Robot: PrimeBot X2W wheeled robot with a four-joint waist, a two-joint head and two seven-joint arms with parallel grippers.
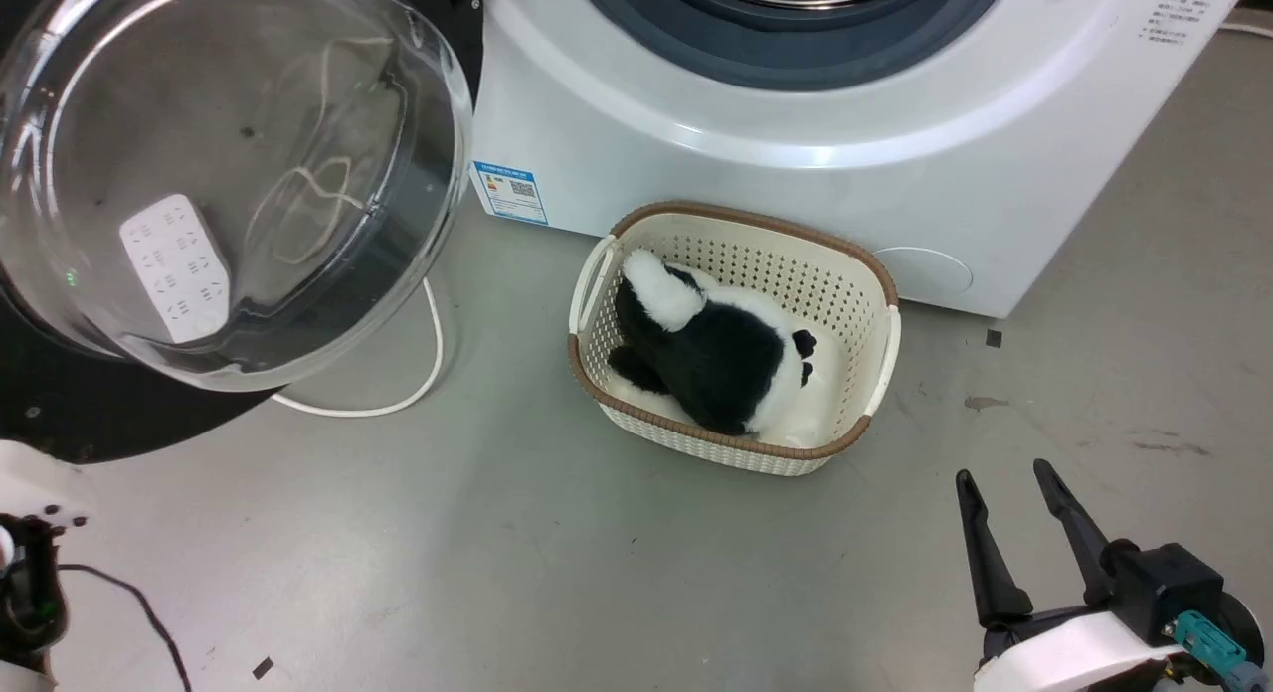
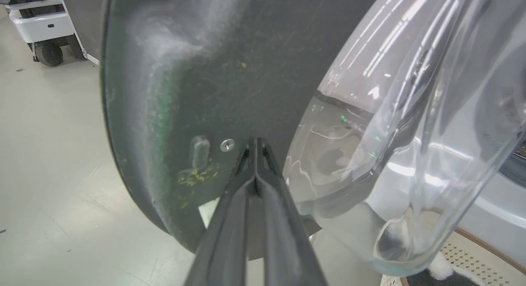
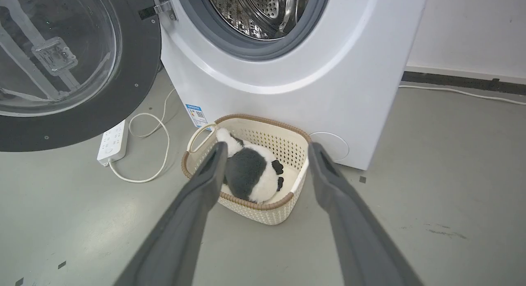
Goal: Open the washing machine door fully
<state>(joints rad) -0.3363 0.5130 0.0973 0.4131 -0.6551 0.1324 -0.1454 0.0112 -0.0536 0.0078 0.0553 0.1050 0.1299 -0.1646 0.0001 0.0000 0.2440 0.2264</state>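
The washing machine door (image 1: pixel 99 414) stands swung out to the left of the white washing machine (image 1: pixel 796 105), its clear glass bowl (image 1: pixel 229 175) bulging towards me. In the left wrist view my left gripper (image 2: pixel 255 141) is shut, with its tips against the black inner face of the door (image 2: pixel 185 72) beside a screw; nothing sits between the fingers. The right wrist view has the door (image 3: pixel 131 72) open on its hinge and the steel drum (image 3: pixel 263 10) exposed. My right gripper (image 1: pixel 1002 470) hangs open low at the right, over bare floor, away from the door.
A cream basket (image 1: pixel 736 443) holding a black-and-white plush toy (image 1: pixel 716 354) sits on the floor before the machine. A white power strip (image 3: pixel 111 142) and its looping cable (image 1: pixel 418 374) lie under the door. A wheeled white cart (image 2: pixel 41 27) stands further off.
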